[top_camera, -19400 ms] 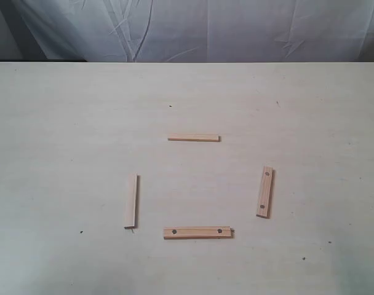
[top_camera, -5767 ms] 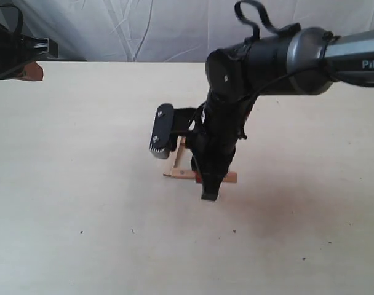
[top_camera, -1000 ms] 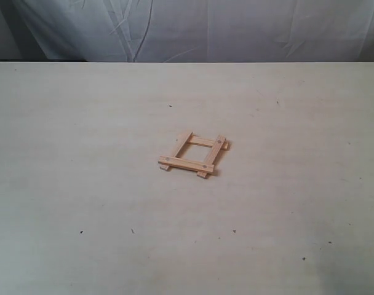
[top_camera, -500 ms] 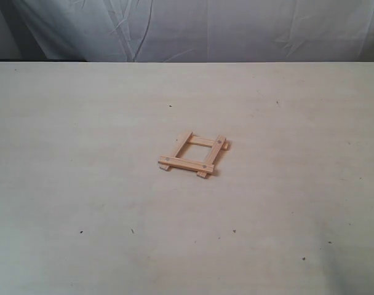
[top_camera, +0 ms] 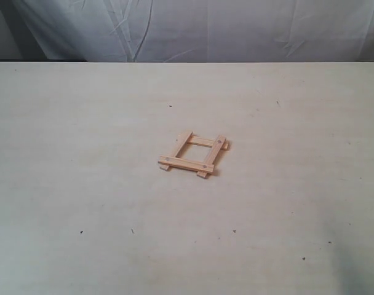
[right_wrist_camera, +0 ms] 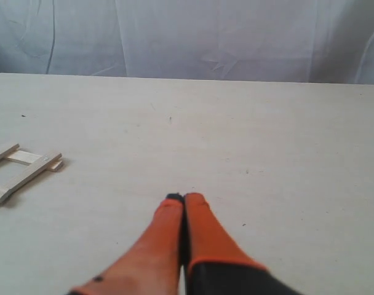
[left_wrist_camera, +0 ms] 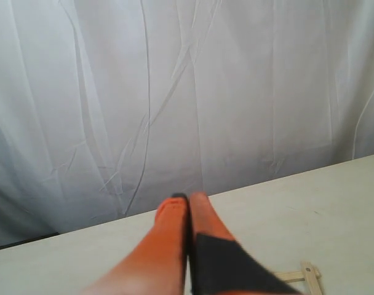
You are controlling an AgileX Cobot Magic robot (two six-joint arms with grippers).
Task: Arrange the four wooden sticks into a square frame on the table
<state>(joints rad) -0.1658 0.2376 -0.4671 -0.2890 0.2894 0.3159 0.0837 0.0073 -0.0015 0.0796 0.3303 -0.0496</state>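
Observation:
The four wooden sticks lie together as a small square frame (top_camera: 194, 155) near the middle of the table (top_camera: 82, 153), crossing at the corners with ends overhanging. Part of the frame (right_wrist_camera: 22, 172) shows in the right wrist view, and one corner (left_wrist_camera: 304, 275) in the left wrist view. Neither arm appears in the exterior view. My left gripper (left_wrist_camera: 188, 199) has its orange fingers pressed together, shut on nothing, raised away from the frame. My right gripper (right_wrist_camera: 183, 198) is shut too, empty, over bare tabletop beside the frame.
A wrinkled white backdrop cloth (top_camera: 224, 27) hangs behind the table's far edge. A few tiny dark specks (top_camera: 81, 232) dot the tabletop.
Nothing visible has moved over the last second. Since the older frames, the separate sticks were gathered into the frame and the arms left the exterior view.

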